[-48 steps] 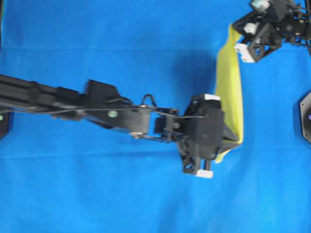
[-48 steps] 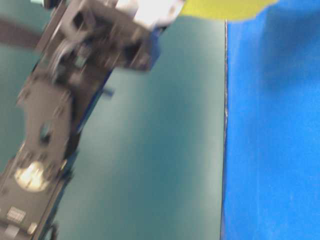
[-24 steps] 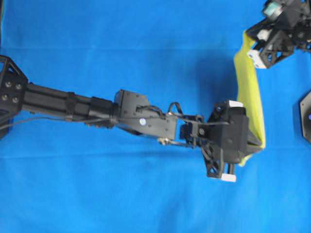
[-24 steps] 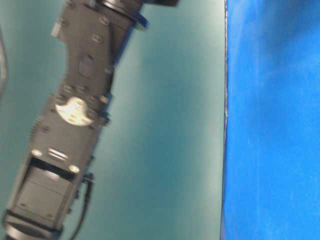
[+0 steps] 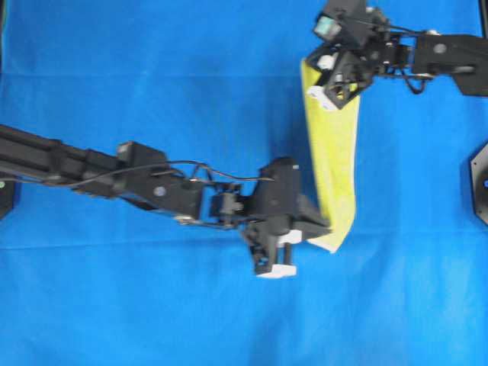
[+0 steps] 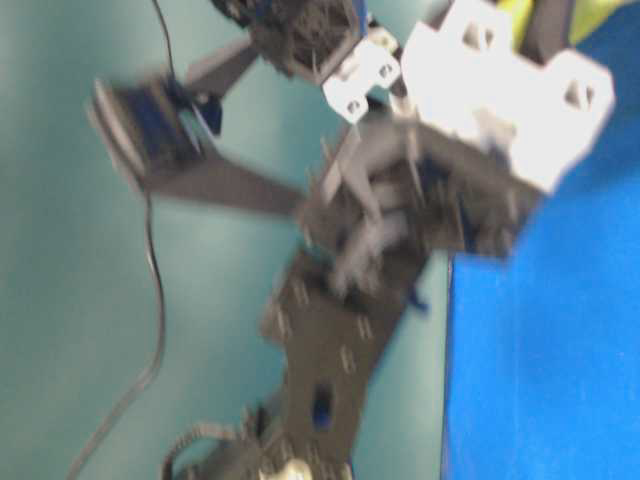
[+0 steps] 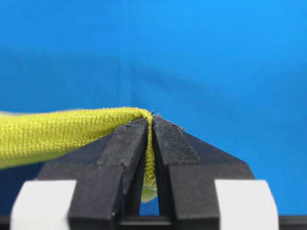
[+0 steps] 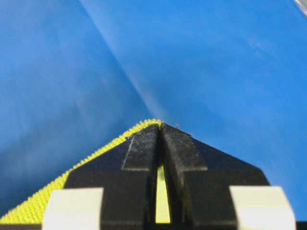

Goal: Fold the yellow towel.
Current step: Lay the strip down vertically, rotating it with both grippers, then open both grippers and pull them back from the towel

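The table-level view is partly blurry. The towel (image 6: 590, 12) is cut off at its top right edge. Arm parts (image 6: 330, 340) there look smeared.

Two black arms with black-and-white grippers

The left arm (image 5: 114, 171) is matte black, built of boxy links, with a thin dark cable looping along its top and small pale round marks on its housings. Its left gripper (image 5: 309, 232) has black wedge-shaped fingers (image 7: 125, 143) with ribbed pads and white blocks at their bases. The right arm (image 5: 442, 57) is black too, with open lattice brackets, a pale teal-tinted part near its right gripper (image 5: 324, 80), and matching fingers (image 8: 141, 143).
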You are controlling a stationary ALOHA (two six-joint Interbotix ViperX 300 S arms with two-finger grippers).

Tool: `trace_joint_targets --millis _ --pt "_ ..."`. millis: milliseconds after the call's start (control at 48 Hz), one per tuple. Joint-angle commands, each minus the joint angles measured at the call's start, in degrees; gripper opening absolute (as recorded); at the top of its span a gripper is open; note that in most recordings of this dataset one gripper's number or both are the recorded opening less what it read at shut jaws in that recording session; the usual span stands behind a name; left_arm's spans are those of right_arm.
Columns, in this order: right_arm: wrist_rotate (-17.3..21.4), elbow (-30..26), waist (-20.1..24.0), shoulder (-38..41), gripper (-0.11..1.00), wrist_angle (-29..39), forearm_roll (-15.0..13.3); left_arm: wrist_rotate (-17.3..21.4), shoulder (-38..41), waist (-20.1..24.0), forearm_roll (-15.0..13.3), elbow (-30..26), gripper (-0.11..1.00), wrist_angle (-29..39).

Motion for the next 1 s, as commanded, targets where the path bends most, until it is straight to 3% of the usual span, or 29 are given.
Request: trace_joint_targets --millis 0,187,416,604,666,770,853,916,978 --pt "-0.44 -3.52 0.35 1.05 0.02 -0.44 -0.44 -1.14 -3.43 -1.76 0.09 2.20 0.03 -2.02" --pt "-1.41 -4.31 1.41 2.55 0.02 -0.53 -0.44 -2.64 -4.31 -1.85 0.09 4.75 0.03 -2.37" --pt "-1.67 -3.96 1.85 2.55 0.02 -0.62 -0.44 -2.64 -4.13 -1.85 0.18 3.96 0.03 -2.20" --pt "-4.13 -3.87 3.60 2.55 0.03 -3.52 -1.32 -2.46 -3.78 -1.85 0.09 2.81 0.05 -2.11" --pt "-5.01 -3.78 4.22 2.55 0.10 -4.31 -1.32 -2.46 -3.60 -1.85 0.09 2.46 0.15 -2.11" --pt "-5.45 -3.78 4.57 2.55 0.43 -4.13 -1.41 -2.11 -3.52 -1.85 0.09 2.20 0.39 -1.93" --pt "-5.19 -3.78 4.31 2.55 0.63 -3.08 -1.05 -2.02 -3.96 -1.85 0.09 2.37 0.61 -0.97" --pt "-5.01 -3.87 4.31 2.55 0.61 -2.02 -1.05 -2.02 -4.83 -1.85 0.18 2.72 0.73 0.79" --pt "-4.92 -4.04 4.31 2.37 0.57 -0.97 -0.97 -2.11 -6.24 -1.85 0.09 3.34 0.76 3.60"
